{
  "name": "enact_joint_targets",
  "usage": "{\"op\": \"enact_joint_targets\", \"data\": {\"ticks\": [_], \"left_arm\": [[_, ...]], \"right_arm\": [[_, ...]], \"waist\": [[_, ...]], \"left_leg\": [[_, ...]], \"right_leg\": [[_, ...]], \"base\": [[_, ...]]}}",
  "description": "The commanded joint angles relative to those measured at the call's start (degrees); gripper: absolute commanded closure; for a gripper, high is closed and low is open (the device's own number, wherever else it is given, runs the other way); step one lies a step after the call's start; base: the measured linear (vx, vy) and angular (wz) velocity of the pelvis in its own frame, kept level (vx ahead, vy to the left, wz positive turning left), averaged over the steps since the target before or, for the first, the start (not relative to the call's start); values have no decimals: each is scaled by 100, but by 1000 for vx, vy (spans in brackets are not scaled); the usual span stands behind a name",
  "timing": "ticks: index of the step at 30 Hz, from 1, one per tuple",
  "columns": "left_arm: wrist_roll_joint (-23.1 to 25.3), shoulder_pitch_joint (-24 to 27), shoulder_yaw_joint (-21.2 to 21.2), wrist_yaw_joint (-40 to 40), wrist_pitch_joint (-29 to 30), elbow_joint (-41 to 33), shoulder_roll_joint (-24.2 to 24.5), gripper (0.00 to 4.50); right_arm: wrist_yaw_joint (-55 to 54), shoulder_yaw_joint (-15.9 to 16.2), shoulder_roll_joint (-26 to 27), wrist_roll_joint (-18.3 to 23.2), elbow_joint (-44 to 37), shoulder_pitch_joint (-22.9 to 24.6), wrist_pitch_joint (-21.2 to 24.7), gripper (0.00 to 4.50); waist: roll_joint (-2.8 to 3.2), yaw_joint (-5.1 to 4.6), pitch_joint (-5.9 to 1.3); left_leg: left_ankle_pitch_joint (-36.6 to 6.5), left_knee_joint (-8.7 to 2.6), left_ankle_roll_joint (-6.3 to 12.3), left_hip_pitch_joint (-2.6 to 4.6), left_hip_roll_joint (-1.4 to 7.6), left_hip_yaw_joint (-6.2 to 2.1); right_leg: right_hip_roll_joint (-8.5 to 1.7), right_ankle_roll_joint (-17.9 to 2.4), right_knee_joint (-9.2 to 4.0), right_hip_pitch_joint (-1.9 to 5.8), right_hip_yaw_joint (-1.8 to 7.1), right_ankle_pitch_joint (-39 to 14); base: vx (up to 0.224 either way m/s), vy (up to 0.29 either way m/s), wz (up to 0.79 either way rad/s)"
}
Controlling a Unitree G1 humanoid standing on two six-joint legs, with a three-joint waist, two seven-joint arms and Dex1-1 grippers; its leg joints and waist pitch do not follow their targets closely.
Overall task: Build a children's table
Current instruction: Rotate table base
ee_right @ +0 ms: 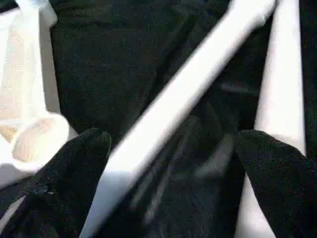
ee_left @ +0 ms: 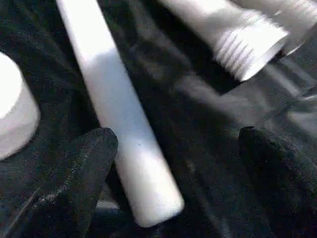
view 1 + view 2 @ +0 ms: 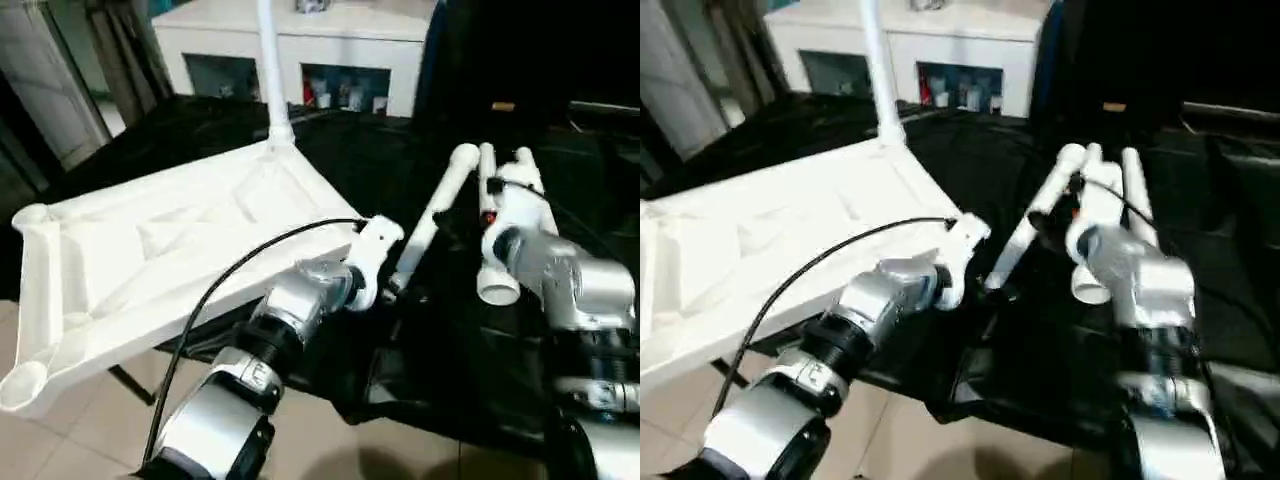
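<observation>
The white tabletop [image 3: 150, 250] lies underside up on the left, ribs and round corner sockets showing. One white leg [image 3: 270, 70] stands upright in its far corner socket. Three loose legs lie on the black cloth: a slanted one [image 3: 432, 215] and two beside it [image 3: 487, 170]. My left gripper [image 2: 176, 141] is open just above the slanted leg's plain end [image 2: 133, 153], which runs close by one finger [image 2: 84, 168]. My right gripper [image 1: 173, 141] is open over the same leg [image 1: 173, 111] further along, with another leg [image 1: 282, 89] by its other finger [image 1: 277, 173].
A black cloth [image 3: 450, 360] covers the work table, and the tabletop overhangs its left edge above a tiled floor [image 3: 70, 440]. A white cabinet with glass doors [image 3: 340, 45] stands behind. Threaded leg ends [image 2: 247, 47] lie near my left gripper.
</observation>
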Motion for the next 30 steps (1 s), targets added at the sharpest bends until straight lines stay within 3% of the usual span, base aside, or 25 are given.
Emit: {"op": "enact_joint_targets", "data": {"ticks": [1,4,9,11,14,20,30], "left_arm": [[235,-169,-34,305,-279,293,92,0],[354,-201,-106,387,-474,505,142,0],[348,-209,-78,270,-570,721,110,0],[301,-256,37,295,-664,933,64,29],[288,-303,106,298,-749,1106,50,39],[250,-370,196,186,-778,1260,75,106],[264,-421,308,93,-884,1375,87,202]], "right_arm": [[71,156,2,-26,-301,39,147,0],[112,203,1,-7,-394,66,213,0],[181,298,-38,20,-466,75,289,0],[284,389,-108,36,-482,65,336,0],[364,442,-144,36,-495,63,376,0],[402,506,-133,38,-486,36,381,0],[446,556,-164,25,-489,64,366,0]], "waist": [[-141,-31,-473],[-148,-97,-477],[-131,-150,-500],[-169,-131,-503],[-176,-111,-509],[-174,-84,-514],[-185,-77,-503]], "left_leg": [[-431,-232,764,-56,-134,88],[-528,-236,785,-51,-137,88],[-375,-250,890,-47,-74,58],[-352,-248,928,-28,-70,71],[-245,-247,982,-35,-54,66],[-31,-242,1042,-47,-33,60],[-78,-248,1005,-48,-37,68]], "right_leg": [[-184,374,-597,553,142,-2186],[-166,482,-642,546,107,-2322],[-220,236,-618,552,130,-2072],[-250,97,-595,543,158,-2034],[-272,18,-562,551,185,-1900],[-314,-123,-515,559,216,-1745],[-320,-111,-520,568,222,-1827]], "base": [[0,0,0],[0,0,0],[0,0,0],[0,0,0],[0,0,0],[0,0,0],[0,0,0]]}}
